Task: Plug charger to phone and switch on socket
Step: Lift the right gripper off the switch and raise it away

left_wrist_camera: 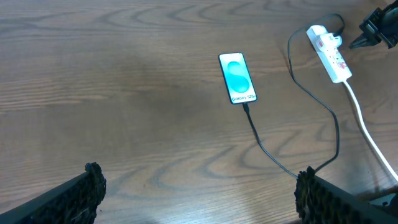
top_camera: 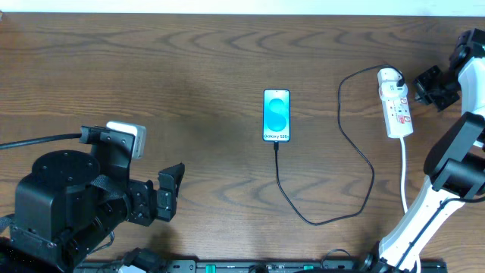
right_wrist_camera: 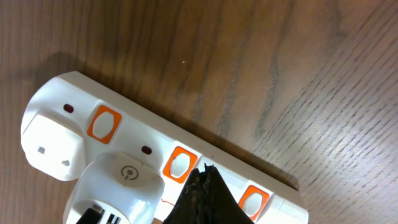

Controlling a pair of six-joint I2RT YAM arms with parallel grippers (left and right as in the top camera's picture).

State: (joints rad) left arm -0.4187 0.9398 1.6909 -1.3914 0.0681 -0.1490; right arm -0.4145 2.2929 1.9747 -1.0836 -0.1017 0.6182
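The slim blue-screened phone point(top_camera: 276, 115) lies mid-tabletop point(top_camera: 151, 68), with the thin black charger cable point(top_camera: 278, 168) apparently seated in its lower end. Switching remains: at the narrow white power-strip socket point(top_camera: 397, 110), the right claw point(right_wrist_camera: 202, 177), fingers together, points at an orange switch point(right_wrist_camera: 179, 164). I cannot tell whether the switch is pressed. The left claw point(top_camera: 168, 193) is spread apart and empty.

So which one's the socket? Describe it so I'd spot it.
Look right on the table, near the right gripper. The socket is the narrow white strip with orange-red switches. Unlike the thin black charger beside it, it trails a thick white cord.
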